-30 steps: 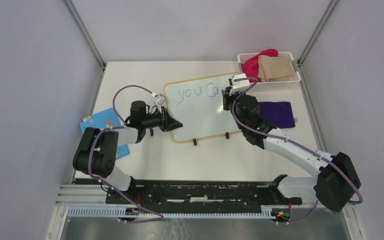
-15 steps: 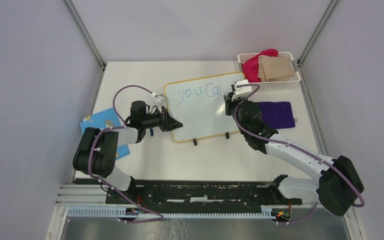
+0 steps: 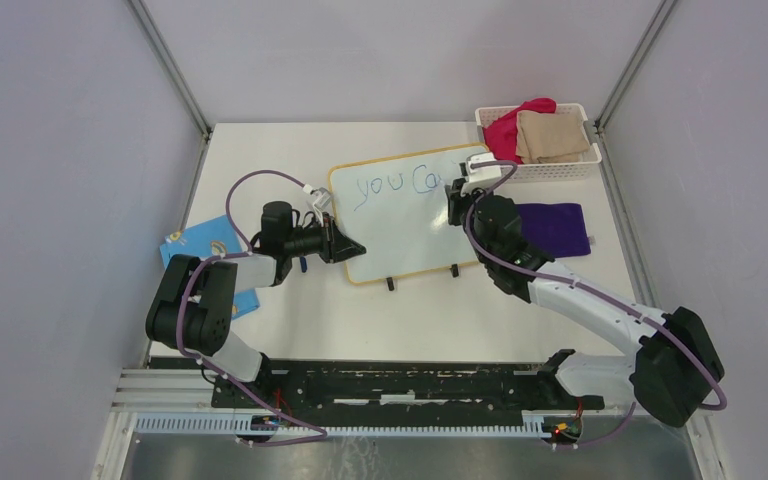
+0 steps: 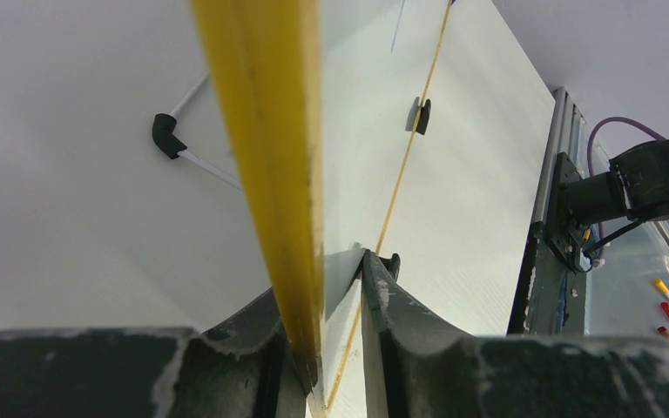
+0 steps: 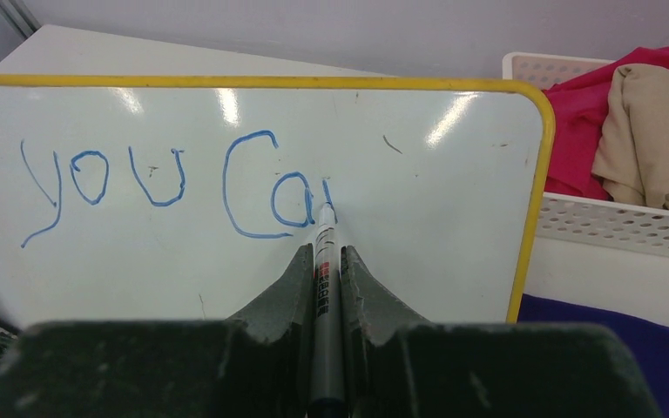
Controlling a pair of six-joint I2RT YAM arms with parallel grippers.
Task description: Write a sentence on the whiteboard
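Now mid-frame, we see the sentence reading "you Ca" on the whiteboard. Our right gripper clenches a marker, tip touching the board, and our left gripper pinches its yellow rim.

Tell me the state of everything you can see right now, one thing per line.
whiteboard: left rim clamped, partly written on
sentence: unfinished, reads "you Ca" plus a started stroke
marker: uncapped, tip on the board
left gripper: shut on the whiteboard's rim
right gripper: shut on the marker
basket: holding red and beige cloths
purple cloth: lying flat on the table
blue card: lying flat, partly under the left arm
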